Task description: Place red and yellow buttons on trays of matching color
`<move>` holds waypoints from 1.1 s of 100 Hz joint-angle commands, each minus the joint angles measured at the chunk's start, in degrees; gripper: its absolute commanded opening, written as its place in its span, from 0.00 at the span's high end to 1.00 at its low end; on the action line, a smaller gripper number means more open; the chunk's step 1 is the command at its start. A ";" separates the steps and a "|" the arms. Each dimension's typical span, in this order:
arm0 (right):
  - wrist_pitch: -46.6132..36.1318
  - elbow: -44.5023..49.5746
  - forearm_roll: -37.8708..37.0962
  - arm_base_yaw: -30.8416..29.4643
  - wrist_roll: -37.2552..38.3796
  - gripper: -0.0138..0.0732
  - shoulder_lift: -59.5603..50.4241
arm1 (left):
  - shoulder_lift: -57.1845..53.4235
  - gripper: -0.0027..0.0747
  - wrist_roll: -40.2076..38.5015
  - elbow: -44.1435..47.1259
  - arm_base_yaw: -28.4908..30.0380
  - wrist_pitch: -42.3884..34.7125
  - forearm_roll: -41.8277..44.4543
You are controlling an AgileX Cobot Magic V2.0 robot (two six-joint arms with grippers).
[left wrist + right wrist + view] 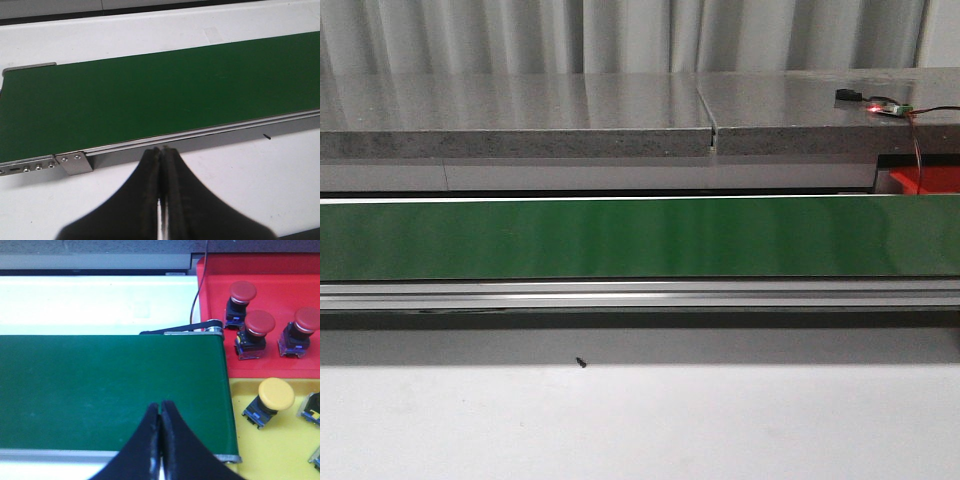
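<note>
In the right wrist view a red tray (280, 267) holds three red buttons (260, 322) standing on dark bases. Beside it a yellow tray (250, 450) holds a yellow button (276, 393); parts of other pieces (312, 407) show at the frame's edge. My right gripper (160, 404) is shut and empty over the green belt (100, 380), close to the belt end that meets the trays. My left gripper (163, 149) is shut and empty over the white table, just short of the belt's metal rail (200, 137). In the front view only a corner of the red tray (925, 182) shows, and neither gripper appears.
The long green belt (620, 238) spans the front view, with a grey stone ledge (570, 110) behind it. A small circuit board with a red light and wires (885, 107) lies on that ledge. A black wire (197, 290) runs down beside the red tray. A dark speck (581, 363) lies on the white table.
</note>
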 commanded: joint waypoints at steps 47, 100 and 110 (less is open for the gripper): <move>4.09 -1.34 2.37 0.13 -4.58 0.92 -9.57 | -0.01 0.99 -0.61 -1.44 -0.41 -3.74 -1.15; 4.09 -1.34 2.37 0.13 -4.58 0.92 -9.57 | -0.01 0.99 -0.61 -1.44 -0.41 -3.74 -1.15; 4.09 -1.34 2.37 0.13 -4.58 0.92 -9.57 | -0.01 0.99 -0.61 -1.44 -0.41 -3.74 -1.15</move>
